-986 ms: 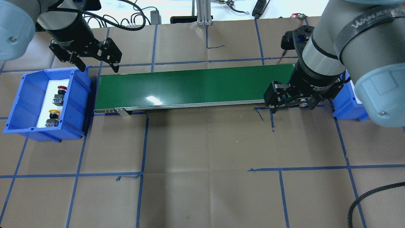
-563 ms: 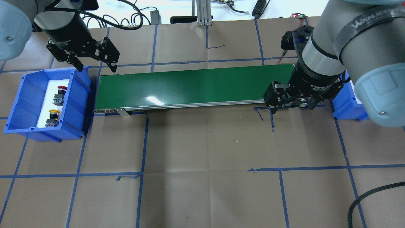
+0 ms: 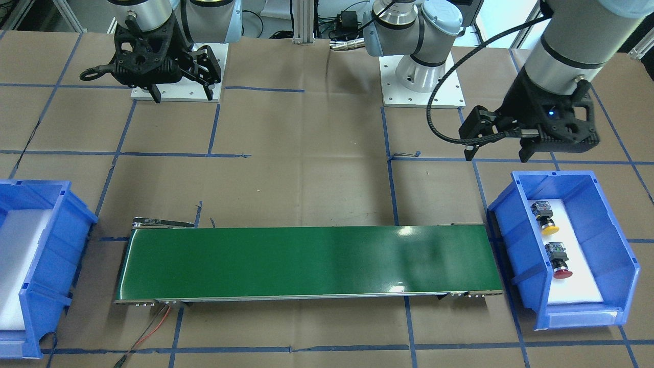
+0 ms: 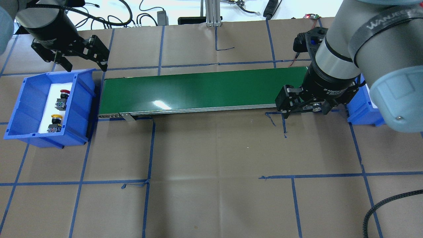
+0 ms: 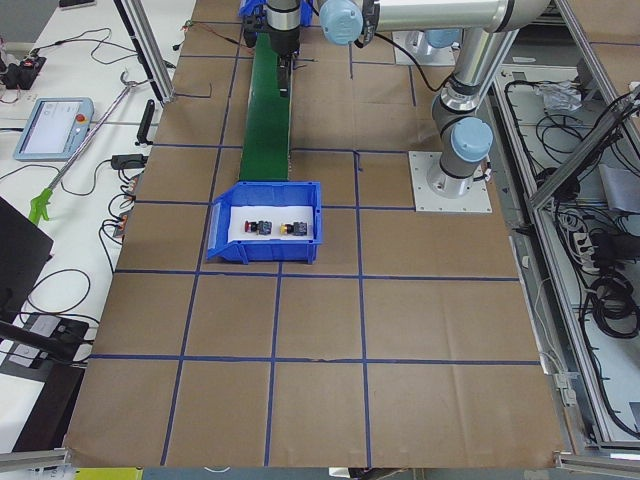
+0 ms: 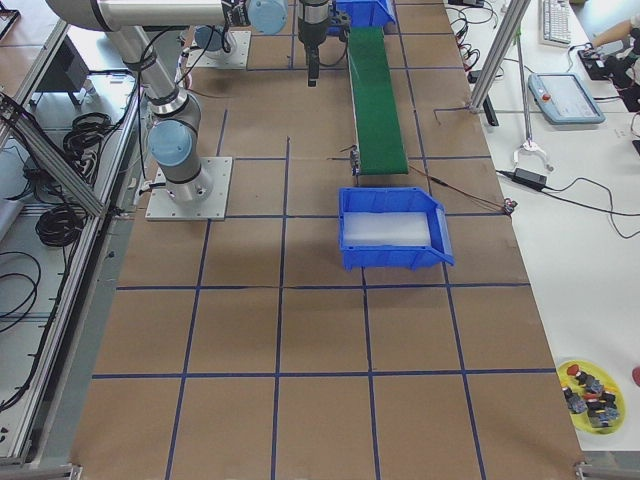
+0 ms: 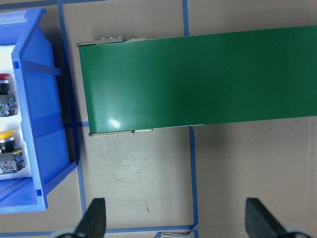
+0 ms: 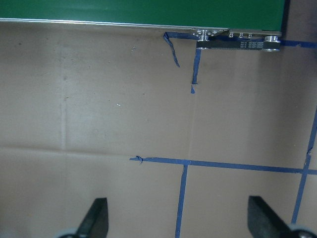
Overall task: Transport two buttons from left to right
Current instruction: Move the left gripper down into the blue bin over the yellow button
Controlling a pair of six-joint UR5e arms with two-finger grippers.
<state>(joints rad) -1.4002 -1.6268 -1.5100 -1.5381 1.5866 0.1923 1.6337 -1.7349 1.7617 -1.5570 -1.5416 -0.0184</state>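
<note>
Left gripper (image 4: 86, 67), right gripper (image 4: 306, 113) gape; two buttons (image 4: 62, 98) (image 4: 55, 123) share one bin (image 4: 46, 140).

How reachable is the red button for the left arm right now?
Probably yes: the left end effector hovers open near the open-topped blue bin, and nothing covers the red button.

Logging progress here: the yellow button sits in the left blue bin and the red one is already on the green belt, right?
No. The red button is not on the green belt; it lies in the left blue bin too, next to the yellow button. The overhead view shows it.
</note>
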